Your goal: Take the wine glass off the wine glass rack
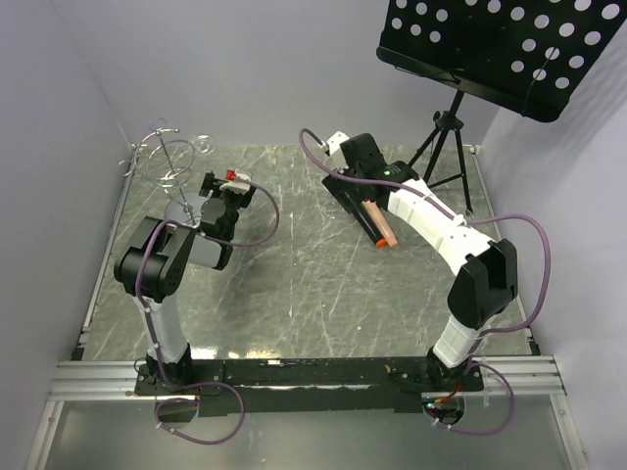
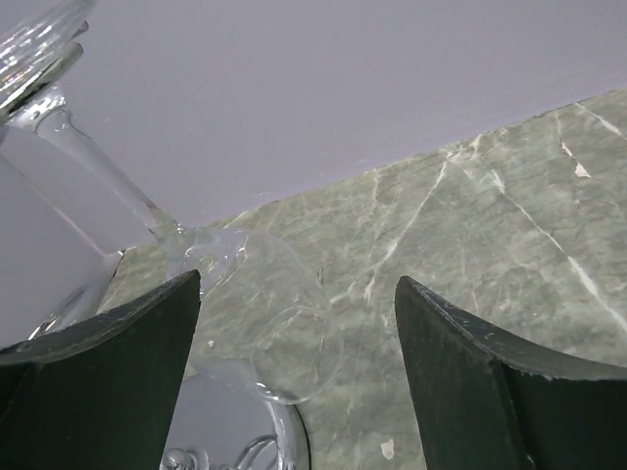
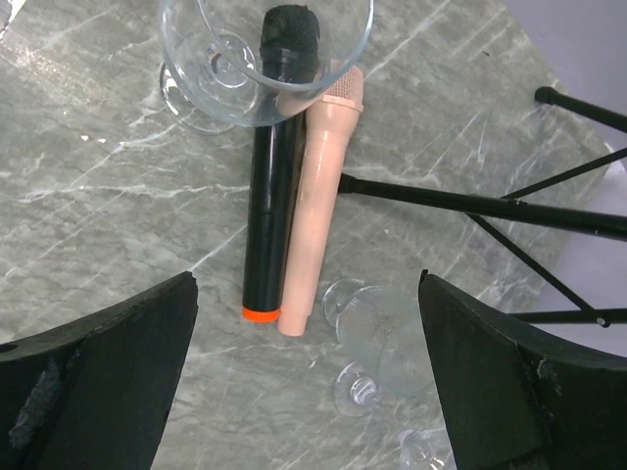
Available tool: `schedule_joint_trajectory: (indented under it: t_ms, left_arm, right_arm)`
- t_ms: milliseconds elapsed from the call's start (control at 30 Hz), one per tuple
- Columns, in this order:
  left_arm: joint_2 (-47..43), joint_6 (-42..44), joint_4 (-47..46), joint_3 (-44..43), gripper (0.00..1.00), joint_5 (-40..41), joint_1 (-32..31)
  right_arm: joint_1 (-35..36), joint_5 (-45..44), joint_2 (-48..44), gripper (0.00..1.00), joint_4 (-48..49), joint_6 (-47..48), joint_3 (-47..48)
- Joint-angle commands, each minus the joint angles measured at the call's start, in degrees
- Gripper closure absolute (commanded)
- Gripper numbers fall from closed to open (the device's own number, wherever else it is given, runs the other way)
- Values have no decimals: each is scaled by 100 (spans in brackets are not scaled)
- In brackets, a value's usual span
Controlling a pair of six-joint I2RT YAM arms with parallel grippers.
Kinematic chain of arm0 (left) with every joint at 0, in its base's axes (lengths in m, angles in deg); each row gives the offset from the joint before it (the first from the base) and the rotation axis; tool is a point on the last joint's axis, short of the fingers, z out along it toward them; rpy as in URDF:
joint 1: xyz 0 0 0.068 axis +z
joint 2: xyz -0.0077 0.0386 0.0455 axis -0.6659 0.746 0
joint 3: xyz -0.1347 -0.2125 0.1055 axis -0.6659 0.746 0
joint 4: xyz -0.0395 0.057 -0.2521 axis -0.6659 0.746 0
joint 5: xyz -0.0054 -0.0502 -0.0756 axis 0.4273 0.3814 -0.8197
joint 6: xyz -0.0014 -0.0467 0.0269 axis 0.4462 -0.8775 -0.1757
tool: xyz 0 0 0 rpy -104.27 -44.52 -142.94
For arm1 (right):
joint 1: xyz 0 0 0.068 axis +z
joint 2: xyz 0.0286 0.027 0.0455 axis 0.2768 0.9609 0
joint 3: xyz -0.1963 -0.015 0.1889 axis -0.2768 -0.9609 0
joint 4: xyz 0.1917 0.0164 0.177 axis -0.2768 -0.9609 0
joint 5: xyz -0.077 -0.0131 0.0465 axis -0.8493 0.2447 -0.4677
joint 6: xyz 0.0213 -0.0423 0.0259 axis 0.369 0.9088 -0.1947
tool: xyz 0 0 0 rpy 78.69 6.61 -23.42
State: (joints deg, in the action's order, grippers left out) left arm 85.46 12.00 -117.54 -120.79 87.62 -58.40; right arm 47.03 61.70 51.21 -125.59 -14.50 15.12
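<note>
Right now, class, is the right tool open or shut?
Open: the right tool shows its fingers wide apart, nothing gripped between them.

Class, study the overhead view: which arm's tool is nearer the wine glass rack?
Left. The left tool sits close beside the wine glass rack in the far-left corner. The right tool hangs across the table, over two microphones.

I see bright, even light, soft shadows; the wine glass (image 2: pixel 93 168) at ten o'clock in my left wrist view looks sharp.
</note>
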Motion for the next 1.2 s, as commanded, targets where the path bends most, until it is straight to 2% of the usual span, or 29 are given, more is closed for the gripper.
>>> schedule_joint_trajectory:
  t_ms: [0, 100, 167, 233, 500, 700, 967, 1167]
  left_arm:
    - [251, 199, -2726, -276, 16, 148, -49]
    - [646, 620, -3236, -513, 15, 209, -120]
    - [796, 771, -3237, -794, 14, 498, -146]
    - [858, 701, -3237, -944, 15, 762, -146]
    - [815, 288, -3238, -865, 18, 745, -137]
    - [403, 332, -3238, -137, 11, 657, -295]
    - [-476, 771, -3220, 839, 3, 517, -892]
    - [-1188, 798, -2615, 1576, 0, 438, -1446]
  right_arm:
    - [-72, -25, -65, 0, -227, -277, 121]
    - [-64, 2, 102, 0, -482, -374, 350]
    - [-64, 10, 208, 0, -614, -392, 499]
    - [-73, 28, 313, 0, -702, -401, 622]
    - [-64, 107, 709, 0, -975, -515, 1168]
    - [-125, 422, 604, 0, -493, -322, 1045]
    - [-424, 2126, 139, 0, 570, -375, 747]
    - [-451, 2953, -64, 0, 1327, -471, 570]
